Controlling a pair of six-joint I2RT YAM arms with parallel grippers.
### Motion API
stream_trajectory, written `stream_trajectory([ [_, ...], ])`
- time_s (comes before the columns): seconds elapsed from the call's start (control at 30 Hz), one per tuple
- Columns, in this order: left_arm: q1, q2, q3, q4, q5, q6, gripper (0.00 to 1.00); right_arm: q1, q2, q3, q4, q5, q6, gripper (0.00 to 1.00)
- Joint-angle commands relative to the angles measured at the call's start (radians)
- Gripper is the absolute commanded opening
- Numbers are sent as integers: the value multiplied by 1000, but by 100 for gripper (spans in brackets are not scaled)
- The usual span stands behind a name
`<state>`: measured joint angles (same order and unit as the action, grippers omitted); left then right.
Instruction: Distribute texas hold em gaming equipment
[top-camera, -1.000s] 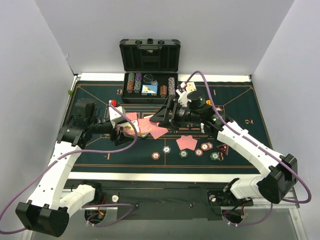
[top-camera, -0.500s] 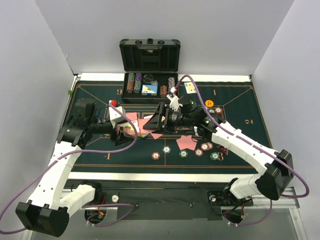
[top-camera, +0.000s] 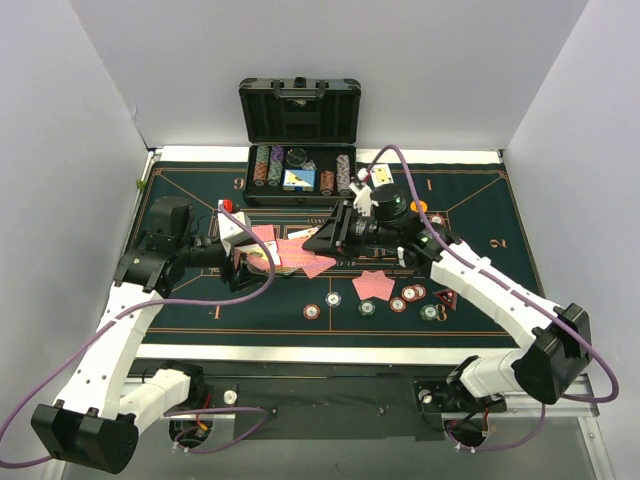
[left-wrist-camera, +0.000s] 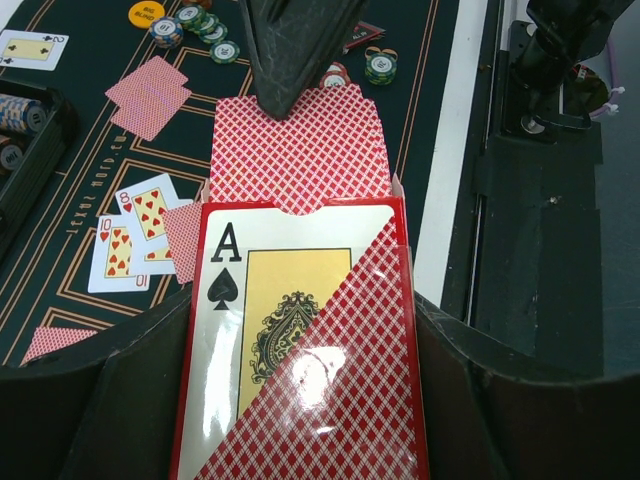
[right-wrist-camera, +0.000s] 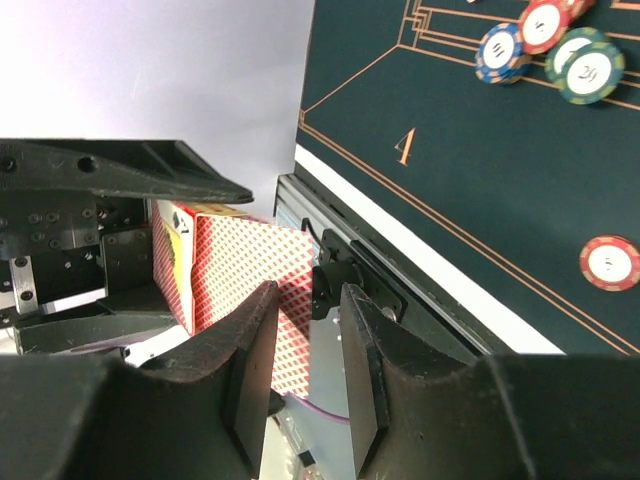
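My left gripper (left-wrist-camera: 305, 300) is shut on a red card box (left-wrist-camera: 300, 350) with an ace of spades on its face, held above the felt (top-camera: 262, 262). A red-backed playing card (left-wrist-camera: 298, 150) sticks out of the box's open end. My right gripper (top-camera: 314, 240) has its dark fingers (left-wrist-camera: 290, 45) at that card's far edge. In the right wrist view its jaws (right-wrist-camera: 310, 310) stand apart by a narrow gap, with the card (right-wrist-camera: 250, 280) just beyond them. Dealt cards (top-camera: 373, 285) and poker chips (top-camera: 398, 303) lie on the felt.
The open black case (top-camera: 300, 150) with racked chips stands at the back. Face-up cards (left-wrist-camera: 130, 235) lie left of the box, another pair (left-wrist-camera: 148, 92) farther off. An orange disc (top-camera: 417, 206), a dark red triangular marker (top-camera: 445, 297) and loose chips (right-wrist-camera: 585, 70) lie on the right.
The right arm swung left toward the box, then drew back a little to the right. Its jaws have narrowed. The left arm and the box have stayed still.
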<state>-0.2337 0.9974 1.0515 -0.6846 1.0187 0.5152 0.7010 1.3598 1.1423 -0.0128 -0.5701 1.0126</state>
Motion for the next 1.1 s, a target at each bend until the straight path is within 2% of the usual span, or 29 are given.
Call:
stream_trajectory([
  [0.0,4,-22,38,77,54,-9,1,-26,-57,-21,-26,-16,-13,27],
  [0.27,4,-25,27,94,57,-20,1,-40,-86,-18,-26,-25,0,22],
  [0.33,2,-28,19,99,57,-23,1,-46,-102,-12,-24,-19,1,29],
  [0.37,2,-28,15,102,58,-27,1,-49,-105,-12,-23,-13,3,44],
  [0.43,2,-32,4,122,60,-47,1,-44,-114,-18,3,-13,23,59],
  [0.53,4,-48,-24,190,58,-101,1,-9,-87,-29,94,-19,60,65],
  [0.77,4,-74,-90,371,57,-273,1,45,-25,-36,165,-8,95,62],
  [0.97,4,-95,-137,454,43,-322,1,45,-33,-49,169,-10,106,50],
  [1.07,2,-97,-143,474,41,-340,1,34,-37,-61,169,-8,107,40],
])
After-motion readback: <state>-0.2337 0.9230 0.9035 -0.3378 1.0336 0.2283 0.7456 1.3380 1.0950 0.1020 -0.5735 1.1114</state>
